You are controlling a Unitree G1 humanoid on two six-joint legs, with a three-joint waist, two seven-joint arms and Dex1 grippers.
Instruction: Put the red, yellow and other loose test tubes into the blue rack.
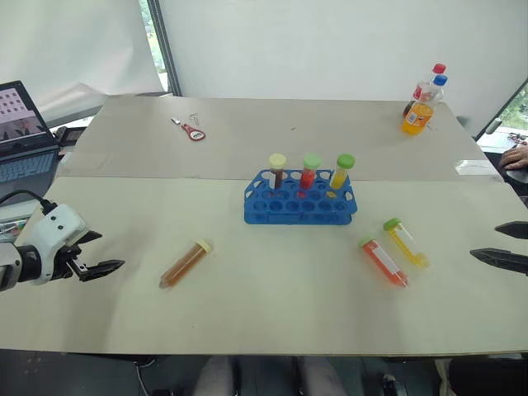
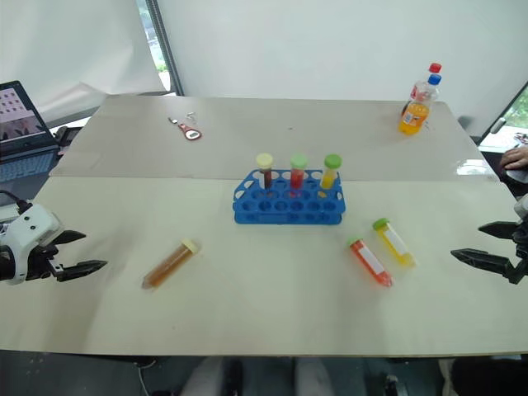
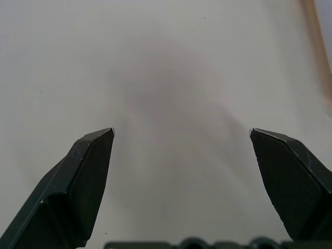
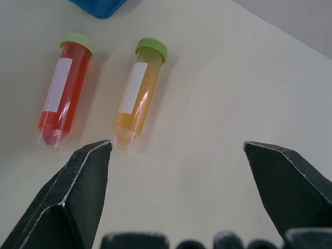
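The blue rack (image 1: 300,200) stands mid-table with three capped tubes upright in its back row: brown, red and yellow. A loose amber tube (image 1: 185,263) with a cream cap lies to the rack's front left. To the front right, a red tube (image 1: 384,261) and a yellow tube (image 1: 406,242), both green-capped, lie side by side. My left gripper (image 1: 110,251) hovers open near the table's left edge, well left of the amber tube. Over at the right edge my right gripper (image 2: 467,241) is open and empty; its wrist view shows the red tube (image 4: 62,88) and yellow tube (image 4: 140,88) just ahead of it.
Two drink bottles (image 1: 419,111) stand at the far right corner. A small red tool (image 1: 193,130) lies at the far left of the table. A laptop (image 1: 21,132) sits beyond the left edge. A person's hand (image 1: 516,155) rests at the right edge.
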